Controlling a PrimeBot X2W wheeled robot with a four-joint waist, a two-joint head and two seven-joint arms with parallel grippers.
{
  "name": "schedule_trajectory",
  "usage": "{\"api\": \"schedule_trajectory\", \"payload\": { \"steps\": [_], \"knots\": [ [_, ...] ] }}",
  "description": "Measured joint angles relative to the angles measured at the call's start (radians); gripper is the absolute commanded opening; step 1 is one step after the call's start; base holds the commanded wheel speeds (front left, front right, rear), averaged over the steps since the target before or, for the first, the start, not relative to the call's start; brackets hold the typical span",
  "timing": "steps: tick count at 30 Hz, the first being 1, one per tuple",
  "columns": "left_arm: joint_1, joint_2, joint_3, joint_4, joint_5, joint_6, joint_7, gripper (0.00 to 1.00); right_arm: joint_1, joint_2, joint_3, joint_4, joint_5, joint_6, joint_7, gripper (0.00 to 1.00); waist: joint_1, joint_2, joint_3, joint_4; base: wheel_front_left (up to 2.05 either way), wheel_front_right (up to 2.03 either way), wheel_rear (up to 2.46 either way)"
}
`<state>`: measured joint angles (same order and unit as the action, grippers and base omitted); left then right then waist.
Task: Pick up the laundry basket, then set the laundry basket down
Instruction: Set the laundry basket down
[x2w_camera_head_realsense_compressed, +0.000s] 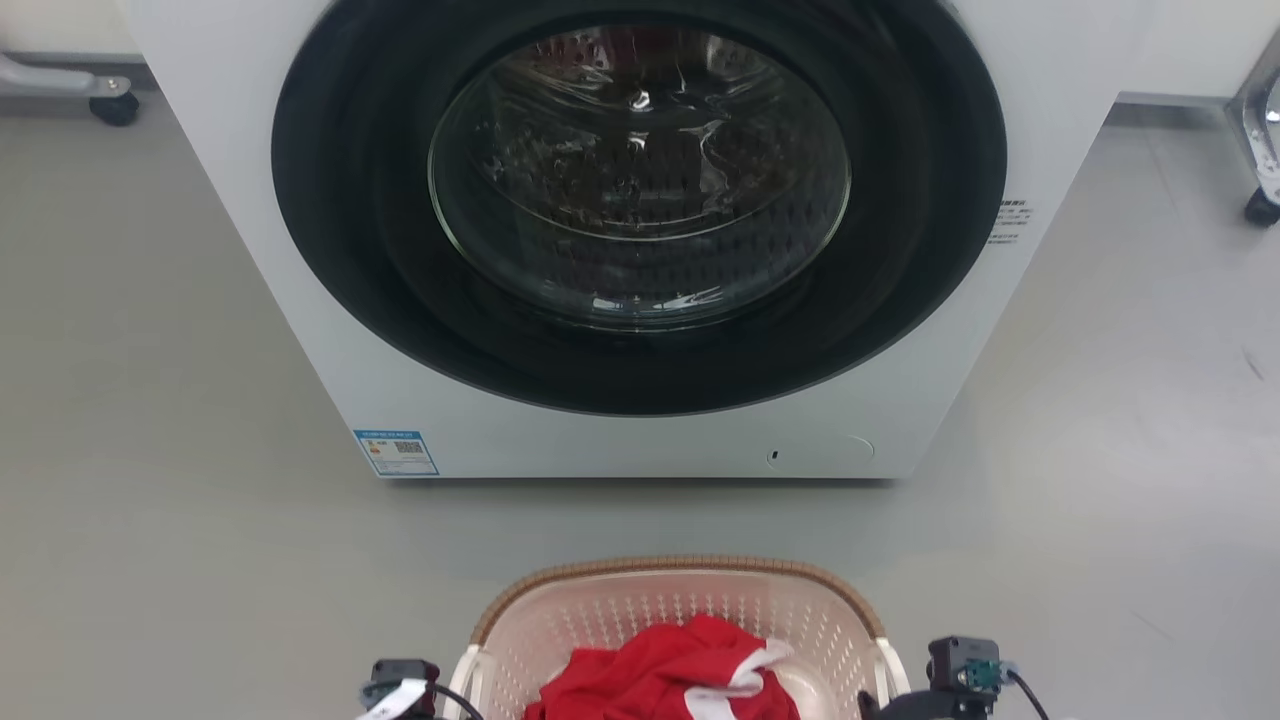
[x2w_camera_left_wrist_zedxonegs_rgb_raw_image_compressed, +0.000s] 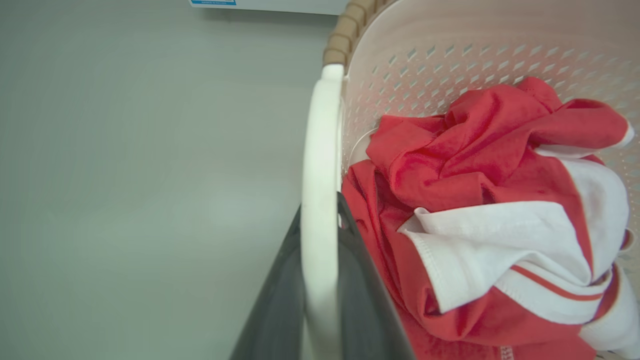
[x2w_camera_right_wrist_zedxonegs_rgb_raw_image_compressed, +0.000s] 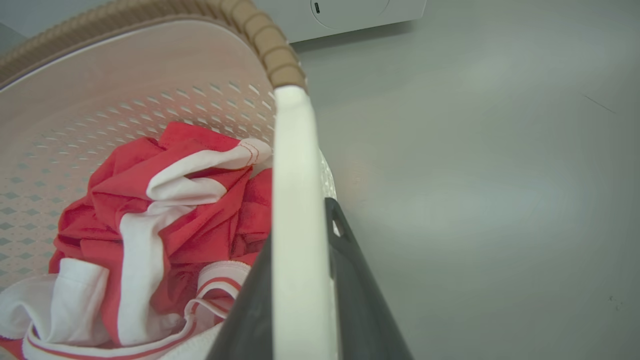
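Note:
The laundry basket (x2w_camera_head_realsense_compressed: 610, 612), cream perforated plastic with a brown woven-look rim (x2w_camera_head_realsense_compressed: 680, 565), sits low in the head view in front of the washing machine. A crumpled red and white garment (x2w_camera_head_realsense_compressed: 665, 675) lies in it. In the left wrist view my left gripper (x2w_camera_left_wrist_zedxonegs_rgb_raw_image_compressed: 322, 215) is shut on the basket's white side handle (x2w_camera_left_wrist_zedxonegs_rgb_raw_image_compressed: 320, 150), one dark finger (x2w_camera_left_wrist_zedxonegs_rgb_raw_image_compressed: 280, 300) on each side. My right gripper (x2w_camera_right_wrist_zedxonegs_rgb_raw_image_compressed: 300, 225) grips the opposite white handle (x2w_camera_right_wrist_zedxonegs_rgb_raw_image_compressed: 295, 165) the same way. I cannot tell whether the basket is off the floor.
A white washing machine (x2w_camera_head_realsense_compressed: 640, 445) with its round dark glass door (x2w_camera_head_realsense_compressed: 640, 180) closed stands straight ahead, close beyond the basket. Grey floor (x2w_camera_head_realsense_compressed: 150, 450) spreads to both sides. Wheeled metal legs stand at the far left (x2w_camera_head_realsense_compressed: 112, 105) and far right (x2w_camera_head_realsense_compressed: 1262, 205).

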<state>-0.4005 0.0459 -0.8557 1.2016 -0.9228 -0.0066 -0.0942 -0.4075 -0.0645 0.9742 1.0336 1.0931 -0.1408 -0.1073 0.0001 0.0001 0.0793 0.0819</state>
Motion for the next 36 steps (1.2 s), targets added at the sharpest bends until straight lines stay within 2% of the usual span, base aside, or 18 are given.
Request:
{"api": "schedule_trajectory", "payload": {
  "steps": [11, 36],
  "knots": [
    [-0.157, 0.003, 0.009, -0.018, 0.002, 0.025, -0.032, 0.0, -0.189, -0.006, 0.001, 0.022, -0.02, 0.0, -0.03, 0.0, 0.0002, 0.0, 0.15, 0.006, 0.0, 0.0, 0.0],
    [-0.398, 0.005, 0.023, -0.086, 0.002, 0.061, -0.085, 0.0, -0.486, -0.025, -0.019, 0.105, -0.064, 0.0, -0.08, 0.0, 0.0002, 0.0002, 0.519, 0.04, 0.0, 0.0, 0.0]
  ]
}}
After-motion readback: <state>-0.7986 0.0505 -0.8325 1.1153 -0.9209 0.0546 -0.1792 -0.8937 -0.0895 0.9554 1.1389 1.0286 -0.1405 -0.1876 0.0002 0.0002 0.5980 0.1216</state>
